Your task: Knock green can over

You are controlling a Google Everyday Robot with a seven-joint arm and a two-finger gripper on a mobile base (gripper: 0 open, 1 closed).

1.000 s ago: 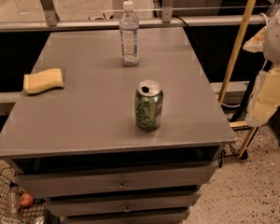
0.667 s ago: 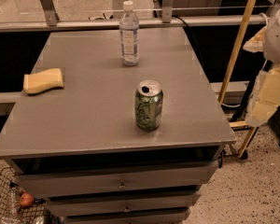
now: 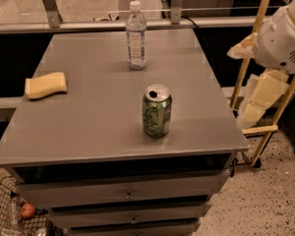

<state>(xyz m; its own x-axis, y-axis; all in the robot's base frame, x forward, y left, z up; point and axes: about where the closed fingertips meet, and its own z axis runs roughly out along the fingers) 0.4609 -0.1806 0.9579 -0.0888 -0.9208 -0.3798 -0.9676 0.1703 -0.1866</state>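
The green can stands upright on the grey table top, near the front right, its silver top with the open pull-tab hole facing up. My arm's white housing is at the far right, beyond the table's right edge. My gripper, cream-coloured, hangs below it beside the table, well to the right of the can and not touching it.
A clear plastic water bottle stands at the back centre of the table. A yellow sponge lies at the left edge. A wooden frame stands right of the table. Drawers are below, and a wire basket sits on the floor at left.
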